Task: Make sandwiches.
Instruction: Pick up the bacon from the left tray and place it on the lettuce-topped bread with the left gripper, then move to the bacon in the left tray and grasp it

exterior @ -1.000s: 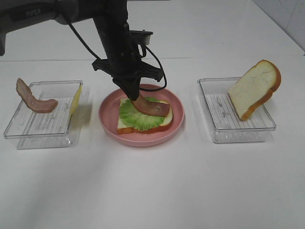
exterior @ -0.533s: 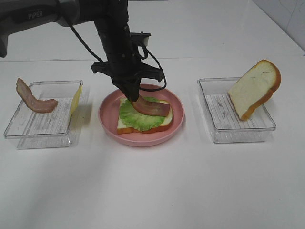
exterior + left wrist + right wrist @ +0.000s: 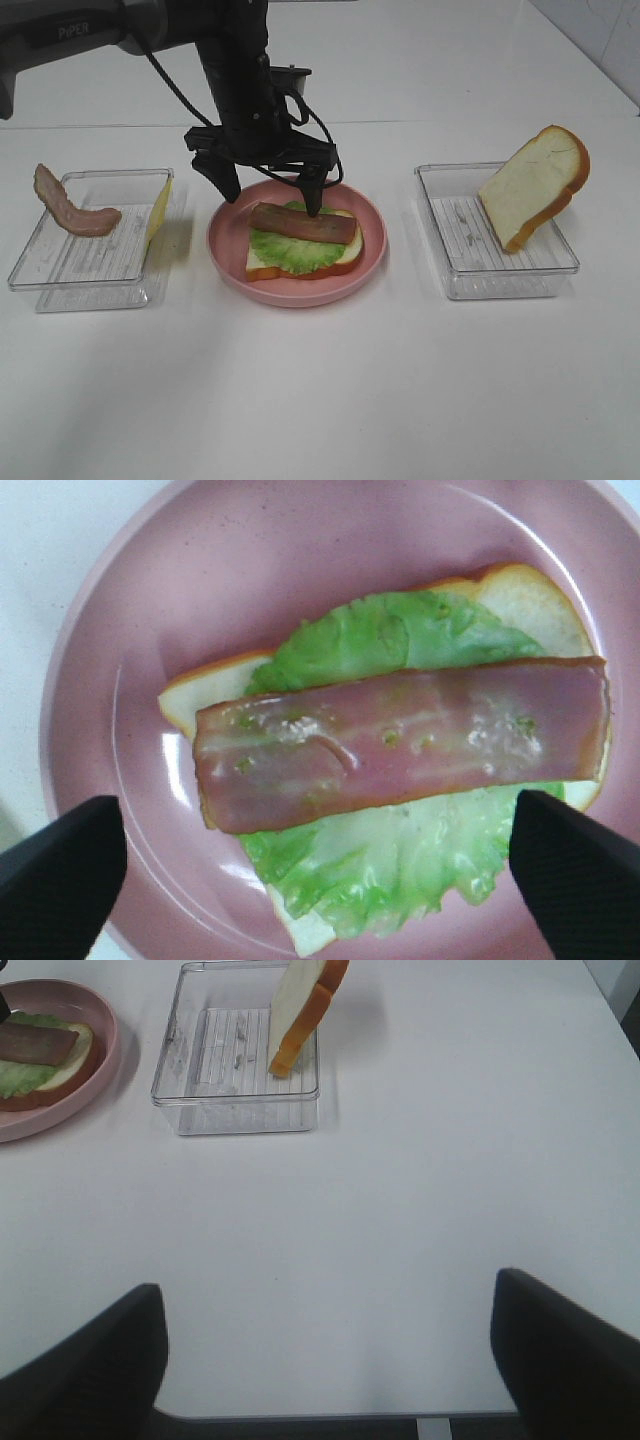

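Note:
A pink plate [image 3: 225, 250] holds the sandwich: a bread slice [image 3: 345, 260], green lettuce [image 3: 285, 252] and a bacon strip [image 3: 305, 223] lying flat on top. My left gripper [image 3: 270, 190] hangs open just above it, one finger on each side of the strip and holding nothing. The left wrist view shows the bacon [image 3: 400, 740] across the lettuce [image 3: 400, 640] on the bread [image 3: 520, 590], between my gripper's [image 3: 320, 880] spread fingertips [image 3: 60, 870]. My right gripper [image 3: 330, 1360] is open and empty over bare table. A second bread slice [image 3: 535, 185] leans in the right tray [image 3: 470, 270].
A clear tray [image 3: 90, 270] on the left holds another bacon strip [image 3: 75, 212] and a yellow cheese square [image 3: 158, 212] standing on edge. The right wrist view shows the bread slice [image 3: 305, 1005] in its tray [image 3: 210, 1070] and the plate's rim [image 3: 95, 1090].
My left gripper has opened and let go of the bacon strip. The strip, held tilted before, now lies flat on the lettuce. The gripper has stayed at about the same height.

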You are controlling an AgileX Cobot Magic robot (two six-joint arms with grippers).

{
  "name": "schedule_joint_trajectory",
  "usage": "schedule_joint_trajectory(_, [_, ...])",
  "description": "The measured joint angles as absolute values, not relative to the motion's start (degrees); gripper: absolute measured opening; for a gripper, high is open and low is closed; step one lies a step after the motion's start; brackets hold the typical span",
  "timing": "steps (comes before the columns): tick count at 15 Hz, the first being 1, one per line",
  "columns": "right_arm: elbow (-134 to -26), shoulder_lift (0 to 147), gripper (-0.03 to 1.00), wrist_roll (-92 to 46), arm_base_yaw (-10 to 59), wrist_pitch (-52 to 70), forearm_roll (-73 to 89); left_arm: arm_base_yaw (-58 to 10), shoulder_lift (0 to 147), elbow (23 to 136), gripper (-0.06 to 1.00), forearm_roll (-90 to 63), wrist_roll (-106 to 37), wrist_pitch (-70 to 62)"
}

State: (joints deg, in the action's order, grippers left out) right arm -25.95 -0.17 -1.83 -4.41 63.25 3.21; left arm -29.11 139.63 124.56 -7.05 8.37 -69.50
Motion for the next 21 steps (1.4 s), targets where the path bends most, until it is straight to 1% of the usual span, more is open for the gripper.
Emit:
schedule_joint_trajectory(2, [-25.95,-0.17,0.85,-1.83,-4.41,63.25,3.21,-29.11,137.17,124.56,0.97,-7.05,7.68,-69.56])
schedule_joint_trajectory(6, [-25.95,-0.17,0.85,-1.83,-4.41,63.25,3.21,-29.11,127.31,124.22,0.98,-4.35,5.33,-69.56])
schedule_joint_trajectory(7, [-25.95,-0.17,0.85,-1.83,-4.41,63.25,3.21,-29.11,124.79,122.9,0.98,-2.23,5.21,-69.5])
schedule_joint_trajectory(9, [-25.95,-0.17,0.85,-1.83,-4.41,63.25,3.21,-27.9,119.4,116.25,0.98,2.29,5.16,-69.56])
schedule_joint_trajectory(10, [-25.95,-0.17,0.85,-1.83,-4.41,63.25,3.21,-25.84,117.28,113.27,0.98,2.41,5.16,-69.61])
schedule_joint_trajectory(12, [-25.95,-0.17,0.85,-1.83,-4.41,63.25,3.21,-19.08,114.25,109.09,0.98,1.6,5.1,-69.61])
schedule_joint_trajectory(16, [-25.95,-0.17,0.85,-1.83,-4.41,63.25,3.21,-6.36,113.04,105.14,0.98,-0.69,2.46,-69.73])
schedule_joint_trajectory(19, [-25.95,-0.17,0.85,-1.83,-4.41,63.25,3.21,-0.63,115.34,105.08,0.98,-2.23,0.0,-69.67])
schedule_joint_trajectory(21, [-25.95,-0.17,0.85,-1.83,-4.41,63.25,3.21,0.23,117.46,105.08,0.98,-2.86,-0.46,-69.67])
